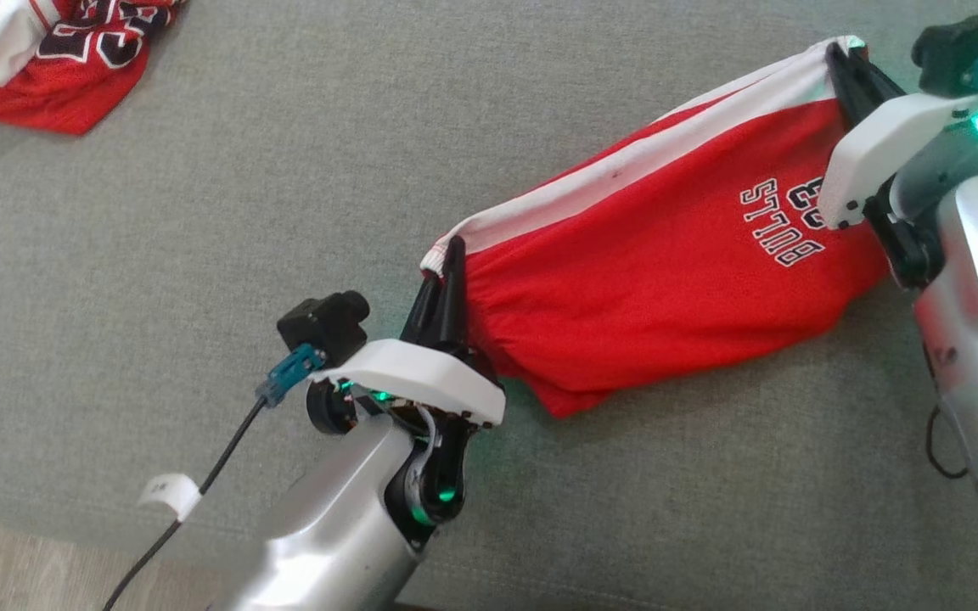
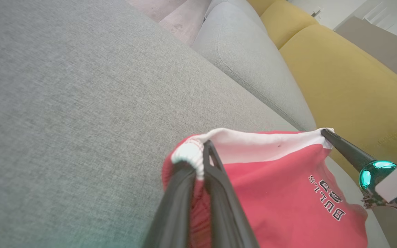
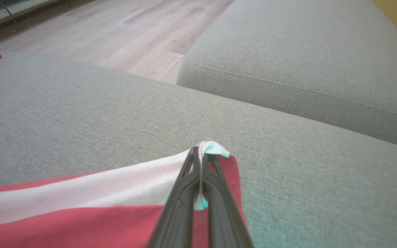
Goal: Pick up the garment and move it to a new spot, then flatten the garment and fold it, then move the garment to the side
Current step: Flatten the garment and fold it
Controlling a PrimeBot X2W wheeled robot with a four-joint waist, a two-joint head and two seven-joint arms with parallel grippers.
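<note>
The garment (image 1: 659,263) is a pair of red mesh shorts with a white side stripe and black lettering, stretched between my two grippers above the grey cushion (image 1: 200,212). My left gripper (image 1: 452,255) is shut on one white-edged corner of it, seen close up in the left wrist view, where the gripper (image 2: 202,158) pinches the gathered hem of the garment (image 2: 288,199). My right gripper (image 1: 837,55) is shut on the opposite corner; in the right wrist view that gripper (image 3: 200,153) clamps the folded edge of the garment (image 3: 81,206). The lower part sags toward the cushion.
A second red and white jersey (image 1: 56,51) lies crumpled at the cushion's far left corner. A neighbouring grey cushion (image 3: 305,62) and yellow cushions (image 2: 339,79) lie beyond. Wooden floor (image 3: 115,34) lies past the cushion's edge.
</note>
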